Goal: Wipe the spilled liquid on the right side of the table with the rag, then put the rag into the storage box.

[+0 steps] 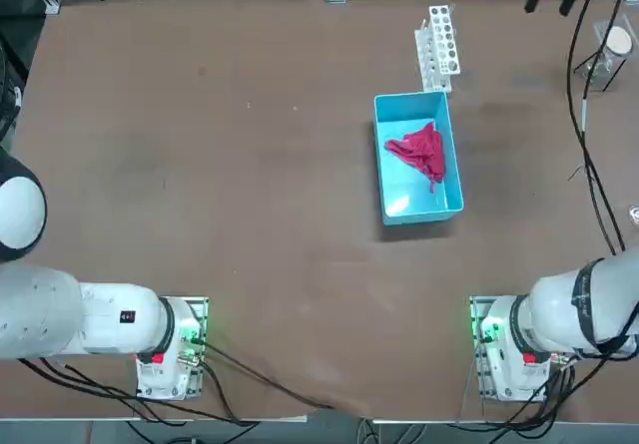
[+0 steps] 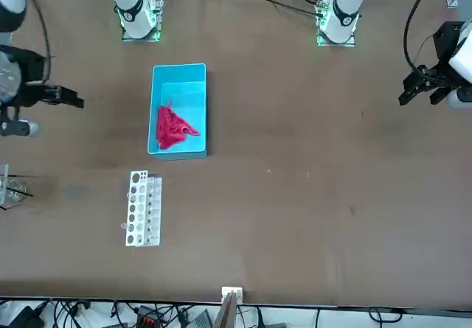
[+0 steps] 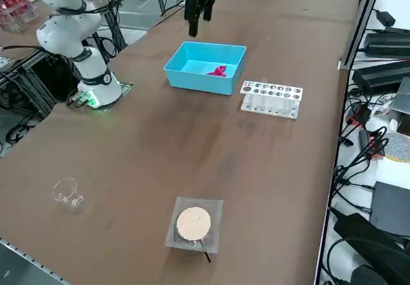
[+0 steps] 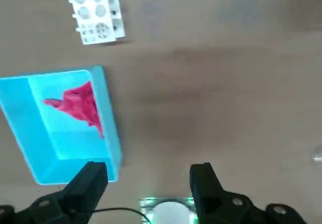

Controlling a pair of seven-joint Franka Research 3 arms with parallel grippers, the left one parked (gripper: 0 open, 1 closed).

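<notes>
The brown table [image 1: 290, 215] fills most of the top view, from near the upper edge down to the strip where the arms are mounted. The white right arm [image 1: 569, 309] has its base at the lower right of that view. The light-blue storage box [image 1: 399, 210] sits right of centre in the top view, left of centre in the front view and near the upper middle in the right side view. The right gripper [image 4: 150, 171] hangs above the table, at the upper right of the top view and the left edge of the front view. Its two black fingers stand wide apart, with nothing held between them.

The white rack with round holes [image 1: 437, 50] stands just beside the box, above it in the top view and below it in the front view. A square clear piece [image 3: 214, 237] carrying a pale round disc [image 3: 193, 223] lies at the lower middle of the right side view; a short dark rod [image 3: 207, 257] sticks out from it. The crumpled red-pink rag [image 1: 423, 152] lies inside the storage box, loose on its floor. A small clear glass vessel [image 3: 72, 196] is at the lower left of the right side view. Faint darker marks show on the tabletop, but whether any is the spilled liquid, I cannot tell.
</notes>
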